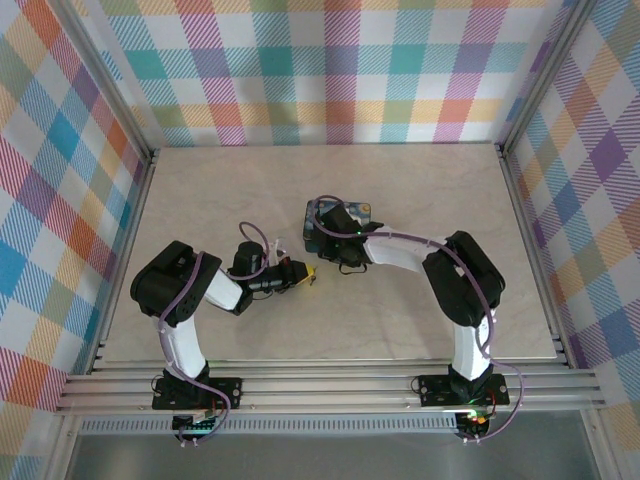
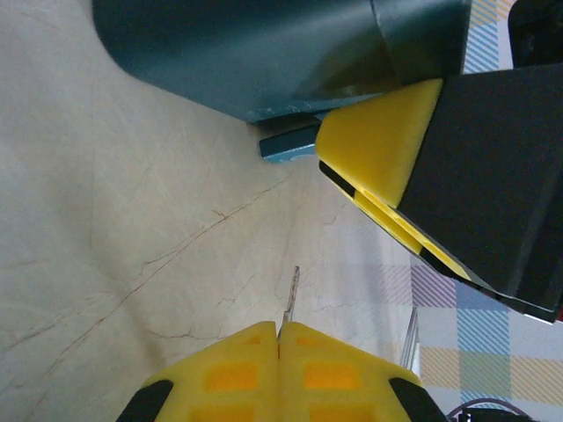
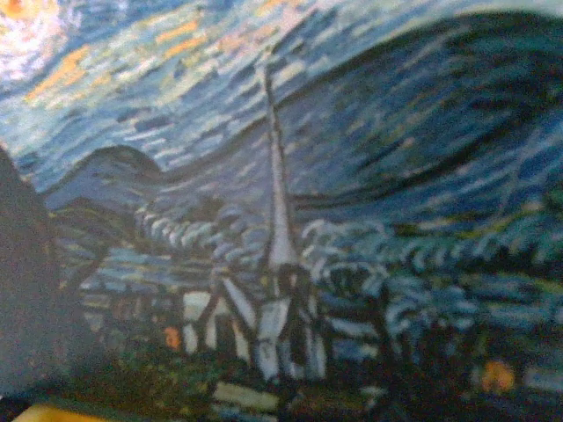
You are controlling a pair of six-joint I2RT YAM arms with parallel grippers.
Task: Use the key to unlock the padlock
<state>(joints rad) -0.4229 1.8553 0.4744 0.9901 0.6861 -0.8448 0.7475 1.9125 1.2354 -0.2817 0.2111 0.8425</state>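
Left fingers (image 2: 233,374) clench the slim dark metal key (image 2: 291,294) — we should steer its tip squarely to the small bluish padlock (image 2: 286,143) beside the dark starry-print tin box (image 2: 264,53); right fingers (image 2: 378,145) — we cannot tell.

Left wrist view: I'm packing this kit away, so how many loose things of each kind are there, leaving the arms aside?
Tin box: 1
Padlock: 1
Key: 1
Total: 3
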